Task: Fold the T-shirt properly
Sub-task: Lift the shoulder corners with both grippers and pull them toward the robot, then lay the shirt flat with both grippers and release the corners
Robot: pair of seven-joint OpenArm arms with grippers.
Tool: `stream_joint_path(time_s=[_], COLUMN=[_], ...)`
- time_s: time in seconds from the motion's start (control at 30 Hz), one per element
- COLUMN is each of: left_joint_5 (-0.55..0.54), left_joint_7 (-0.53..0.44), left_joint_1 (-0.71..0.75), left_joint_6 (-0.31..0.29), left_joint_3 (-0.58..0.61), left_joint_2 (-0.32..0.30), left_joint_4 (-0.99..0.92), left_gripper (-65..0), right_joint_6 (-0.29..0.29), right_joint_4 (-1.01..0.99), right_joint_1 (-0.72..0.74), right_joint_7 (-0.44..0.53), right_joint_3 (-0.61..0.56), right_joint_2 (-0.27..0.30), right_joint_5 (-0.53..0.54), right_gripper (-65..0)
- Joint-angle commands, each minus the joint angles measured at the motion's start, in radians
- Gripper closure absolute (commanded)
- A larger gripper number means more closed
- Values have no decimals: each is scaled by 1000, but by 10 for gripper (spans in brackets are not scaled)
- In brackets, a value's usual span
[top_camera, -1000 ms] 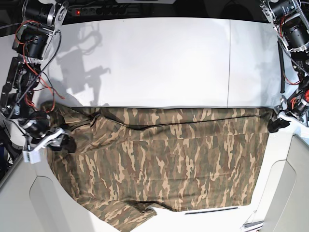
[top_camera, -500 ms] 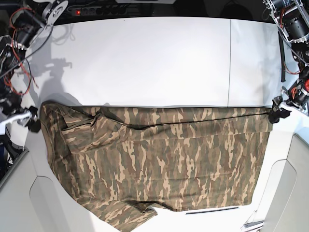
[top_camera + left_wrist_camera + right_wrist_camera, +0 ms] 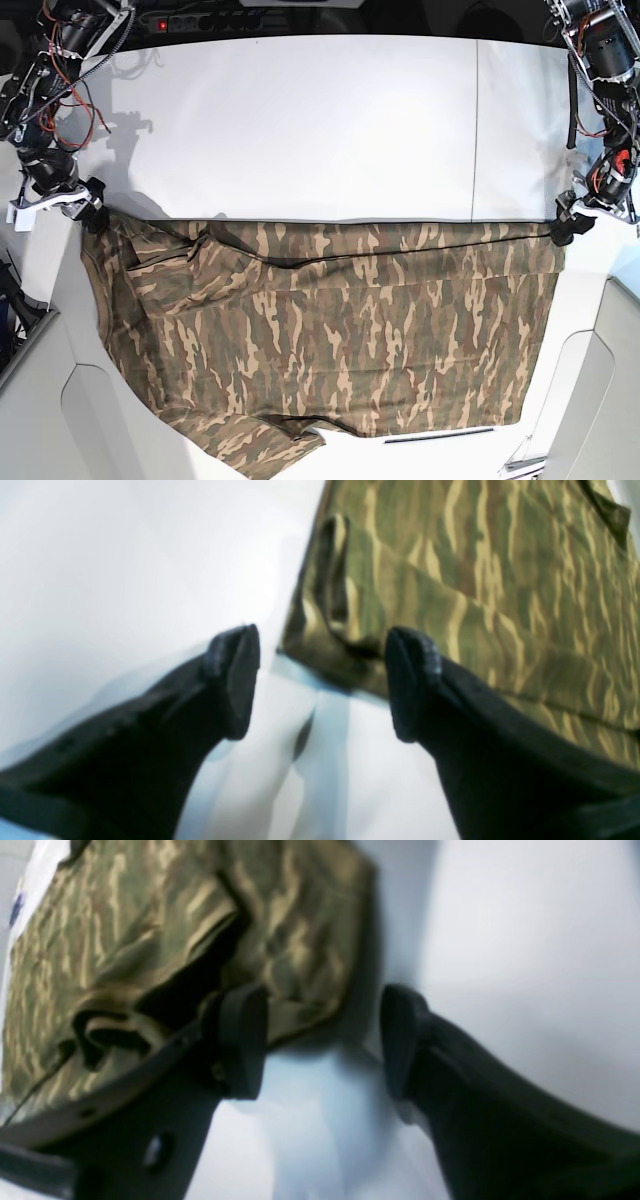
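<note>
1. The T-shirt [image 3: 330, 330] lies spread on the near half of the white table [image 3: 320, 120], its lower edge lying flat.
2. The left gripper [image 3: 322, 680] sits at the shirt's far corner, jaws spread, pinching nothing.
3. The right gripper [image 3: 322, 1040] sits at the opposite far corner, jaws likewise released, one finger [image 3: 240, 1040] over the fabric.

The far half of the white table [image 3: 330, 120] lay bare, giving either arm open passage across it. The T-shirt [image 3: 330, 330] covered the near half almost from side to side, its far edge running straight between the left gripper [image 3: 567, 227] and the right gripper [image 3: 88, 207], both parted at its upper corners.
</note>
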Motion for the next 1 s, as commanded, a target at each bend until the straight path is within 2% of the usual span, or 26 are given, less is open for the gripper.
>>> stream_joint_path(time_s=[0.0, 0.3, 0.37, 0.43, 0.53, 0.57, 0.73, 0.87, 0.97], left_joint_5=[-3, -6, -5, -5, 0, 3, 10, 8, 8], left_joint_7=[-4, -3, -3, -3, -2, -2, 0, 78, 93], left_joint_1=[-16, -26, -33, -39, -42, -43, -48, -42, 10], left_joint_6=[-14, -25, -24, -25, -25, -25, -33, -61, -62], left_joint_3=[1, 76, 92, 103, 106, 106, 105, 104, 101], left_joint_2=[-13, 12, 18, 20, 19, 19, 11, -6, -27], left_joint_4=[9, 9, 9, 9, 9, 9, 33, 107, 189], left_gripper=[-420, -418, -402, -288, -50, 0, 0, 0, 0], right_joint_6=[11, 6, 6, 2, 0, 0, 8, 11, 27], right_joint_4=[12, 12, 12, 12, 12, 12, 14, 39, 92], right_joint_1=[16, 16, 24, 35, 41, 42, 46, 39, -5], right_joint_7=[25, 95, 100, 97, 97, 96, 62, 5, -40], right_joint_3=[-8, -95, -102, -103, -103, -103, -101, -101, -99], right_joint_2=[5, -19, -19, -22, -22, -22, -21, -14, -11], right_joint_5=[21, 20, 11, -29, -76, -89, -96, -90, -31], right_gripper=[-352, -348, -300, -198, -2, 0, 0, 0, 0])
